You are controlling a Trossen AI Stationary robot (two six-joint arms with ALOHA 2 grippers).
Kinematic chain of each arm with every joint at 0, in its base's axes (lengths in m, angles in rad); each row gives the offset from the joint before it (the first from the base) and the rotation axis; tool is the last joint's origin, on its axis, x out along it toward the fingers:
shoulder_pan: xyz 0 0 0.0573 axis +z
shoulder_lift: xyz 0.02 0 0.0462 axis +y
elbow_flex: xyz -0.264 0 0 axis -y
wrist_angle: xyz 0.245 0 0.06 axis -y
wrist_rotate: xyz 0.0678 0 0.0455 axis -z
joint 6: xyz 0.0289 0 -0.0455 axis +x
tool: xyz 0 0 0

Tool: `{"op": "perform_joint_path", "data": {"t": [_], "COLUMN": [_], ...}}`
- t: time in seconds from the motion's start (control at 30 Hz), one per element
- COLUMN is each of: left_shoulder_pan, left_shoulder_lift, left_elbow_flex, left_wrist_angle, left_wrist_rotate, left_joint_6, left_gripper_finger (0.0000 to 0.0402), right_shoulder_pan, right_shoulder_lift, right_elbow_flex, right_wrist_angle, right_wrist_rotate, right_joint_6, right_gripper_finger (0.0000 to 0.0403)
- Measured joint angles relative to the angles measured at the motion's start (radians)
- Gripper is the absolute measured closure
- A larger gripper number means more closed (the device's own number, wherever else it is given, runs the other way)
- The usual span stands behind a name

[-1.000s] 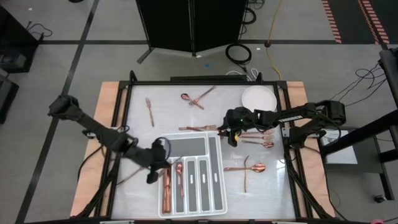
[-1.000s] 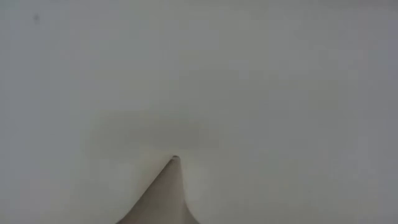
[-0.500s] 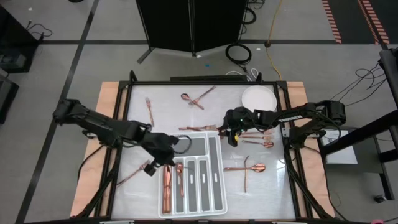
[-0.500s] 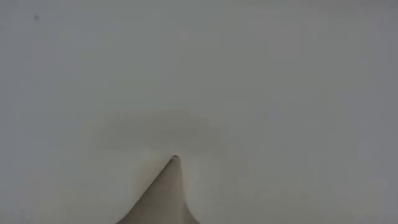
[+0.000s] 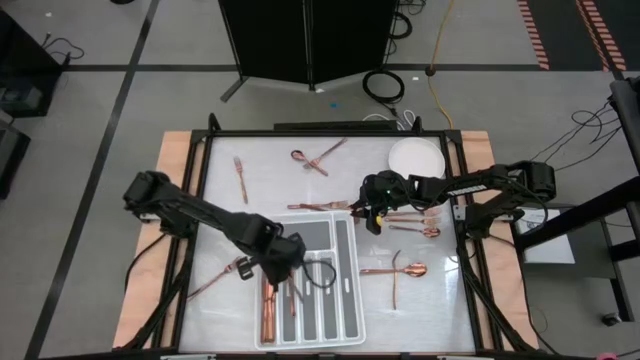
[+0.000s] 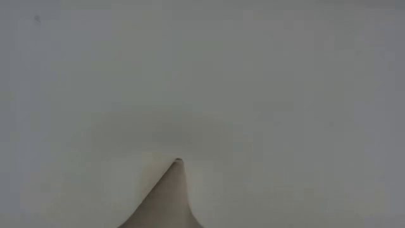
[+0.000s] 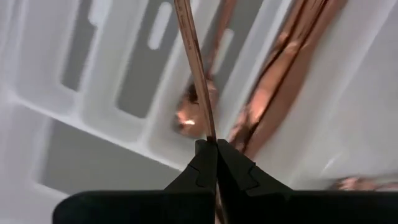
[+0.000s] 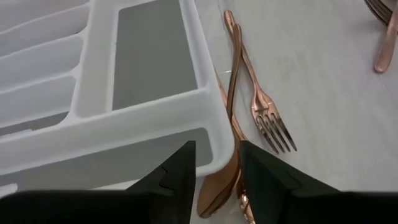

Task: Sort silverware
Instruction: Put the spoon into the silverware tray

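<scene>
Left gripper [image 7: 216, 147] clenched on slim copper utensil handle [image 7: 194, 68], hanging over white divided plastic tray [image 5: 345, 290] on the desk; released crooked, could bridge a divider or join the wrong slot. Right gripper [image 8: 217, 163] parted above copper fork and other utensils beside the tray's corner; closing there risks pinching several pieces, or nudging the tray.

One white divided tray [image 5: 335, 232] and one round plate [image 5: 416, 157] are counted. One copper piece [image 7: 194, 74] is clamped in the left gripper [image 7: 216, 143]. One fork [image 8: 266, 115] and at least two other copper pieces are seen at the right gripper [image 8: 217, 163].
</scene>
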Motion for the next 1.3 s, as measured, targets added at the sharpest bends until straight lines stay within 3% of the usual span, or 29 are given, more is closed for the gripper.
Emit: {"op": "perform_joint_path", "data": {"t": [0.2,0.4,0.6,0.83,1.3], "left_shoulder_pan": [-0.061,-0.134,-0.178,-0.193,-0.192], "left_shoulder_lift": [0.065,0.12,0.147,0.164,0.167], "left_elbow_flex": [0.044,0.044,0.044,0.044,0.044], "left_wrist_angle": [0.009,0.018,0.086,0.085,0.094], "left_wrist_rotate": [-0.103,-0.181,-0.182,-0.086,-0.086], "left_joint_6": [0.204,0.296,0.3,0.264,0.158], "left_gripper_finger": [0.0402,0.0402,0.0402,0.0401,0.0393], "right_shoulder_pan": [0.0,0.0,0.0,0.002,0.002], "right_shoulder_lift": [0.0,0.0,0.0,0.0,0.0], "right_elbow_flex": [0.0,0.0,0.0,0.0,0.0], "right_wrist_angle": [-0.026,-0.067,-0.086,-0.081,-0.081], "right_wrist_rotate": [0.0,0.0,0.0,0.0,0.0], "right_joint_6": [0.019,0.032,0.033,0.057,0.081], "right_gripper_finger": [0.0289,0.0289,0.0289,0.0289,0.0289]}}
